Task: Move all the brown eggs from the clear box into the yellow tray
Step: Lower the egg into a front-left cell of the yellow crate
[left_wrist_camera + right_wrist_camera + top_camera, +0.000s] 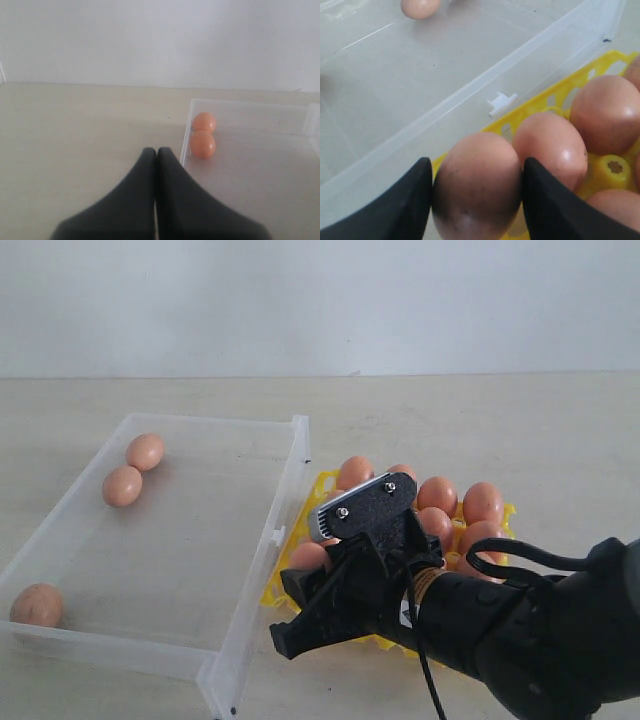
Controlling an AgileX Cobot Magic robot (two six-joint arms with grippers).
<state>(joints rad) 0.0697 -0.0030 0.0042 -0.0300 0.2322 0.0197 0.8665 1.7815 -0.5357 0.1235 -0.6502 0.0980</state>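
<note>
Exterior view takes in one table (500,420), one clear box (250,580) and, just beside it, one yellow tray (320,485), partly hidden by the right arm (480,630). Three eggs (122,486) lie in the box: two touching by its far left wall, one in the near left corner. At least six more show in the tray. The exterior and right wrist views show the right gripper (476,165) clamped on a speckled egg (477,195) above the tray's edge nearest the box. Only the left wrist view shows the left gripper (156,150), pressed shut and empty, beside the box.
</note>
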